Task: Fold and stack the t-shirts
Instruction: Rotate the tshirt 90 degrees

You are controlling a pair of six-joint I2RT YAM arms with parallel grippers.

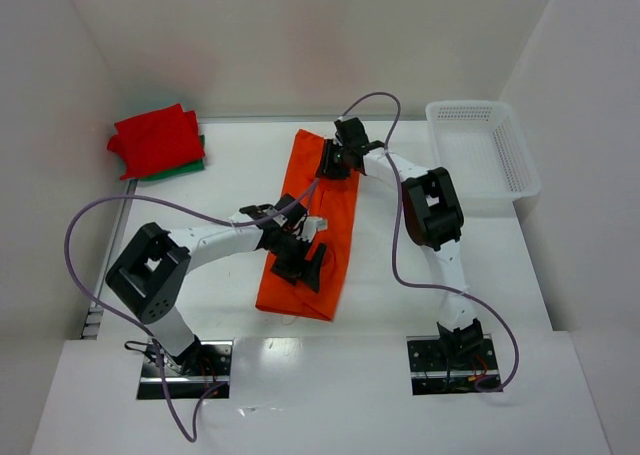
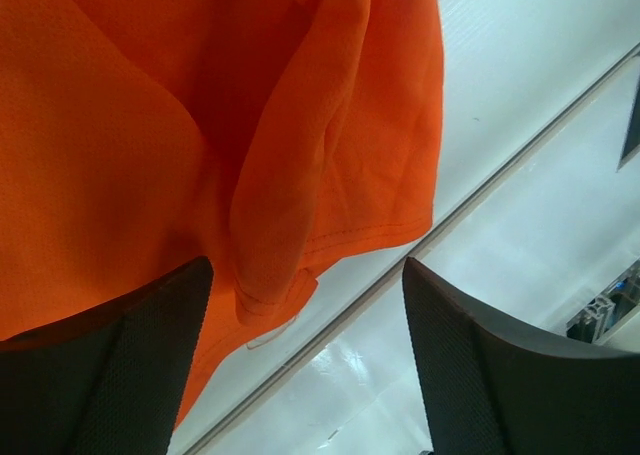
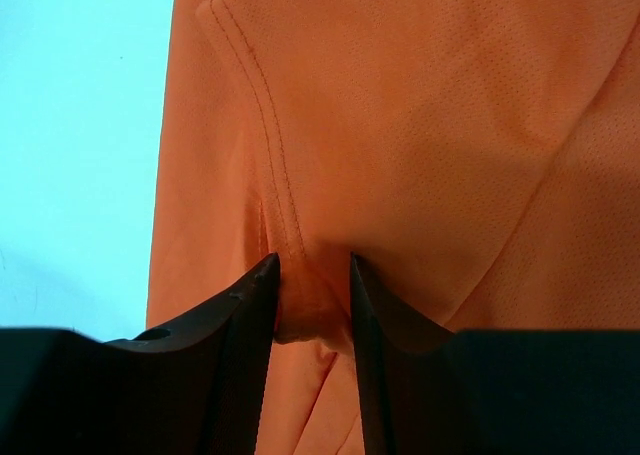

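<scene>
An orange t-shirt lies folded lengthwise into a long strip in the middle of the table. My left gripper hovers over its near end, open and empty; the left wrist view shows the shirt's hem between and beyond the spread fingers. My right gripper is at the far end, partly open around a bunched fold of the orange shirt by a stitched seam. A folded red t-shirt lies on a folded green one at the far left.
A white mesh basket stands at the far right. White walls enclose the table on the left, back and right. Purple cables loop from both arms. The near edge of the table shows as a seam in the left wrist view.
</scene>
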